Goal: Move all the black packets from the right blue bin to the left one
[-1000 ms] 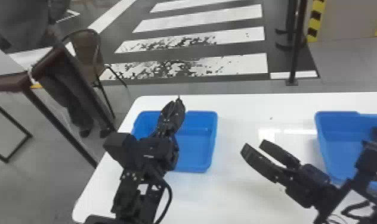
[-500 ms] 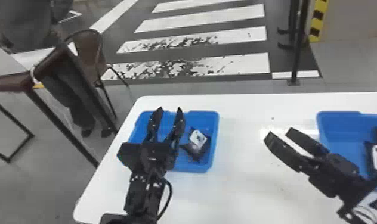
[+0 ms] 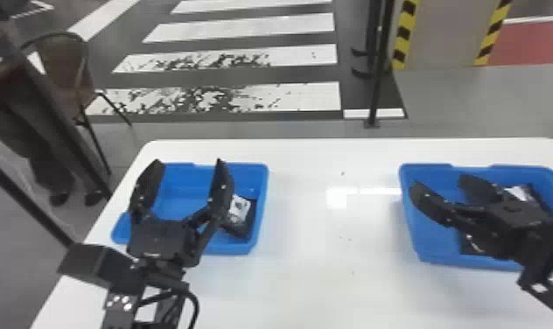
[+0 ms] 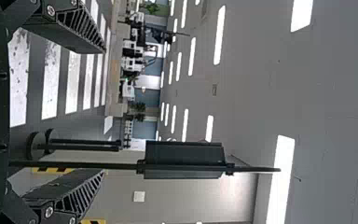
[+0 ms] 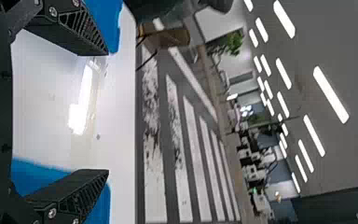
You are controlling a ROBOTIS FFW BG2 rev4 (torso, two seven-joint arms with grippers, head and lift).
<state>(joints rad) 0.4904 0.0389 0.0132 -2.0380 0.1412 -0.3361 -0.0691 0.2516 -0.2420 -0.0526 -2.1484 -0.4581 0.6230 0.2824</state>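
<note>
In the head view my left gripper (image 3: 188,175) stands open over the left blue bin (image 3: 175,192), and a black packet (image 3: 238,214) with a white label lies at that bin's right side. My right gripper (image 3: 439,192) is open above the right blue bin (image 3: 433,245). Partly behind it are a black packet with a white patch (image 3: 523,192) and a dark piece (image 3: 470,245) near the front wall. In the left wrist view the left gripper (image 4: 103,112) has nothing between its fingers. The right gripper (image 5: 108,112) is likewise spread and holds nothing in the right wrist view.
A white table (image 3: 332,271) carries both bins, with a wide stretch of tabletop between them. Beyond its back edge stand a black post (image 3: 378,74) and, at the left, a chair (image 3: 65,70). A person stands near the chair.
My left gripper has opened, and the packet now lies in the left bin beside it. My right gripper has moved right, from the tabletop to over the right bin.
</note>
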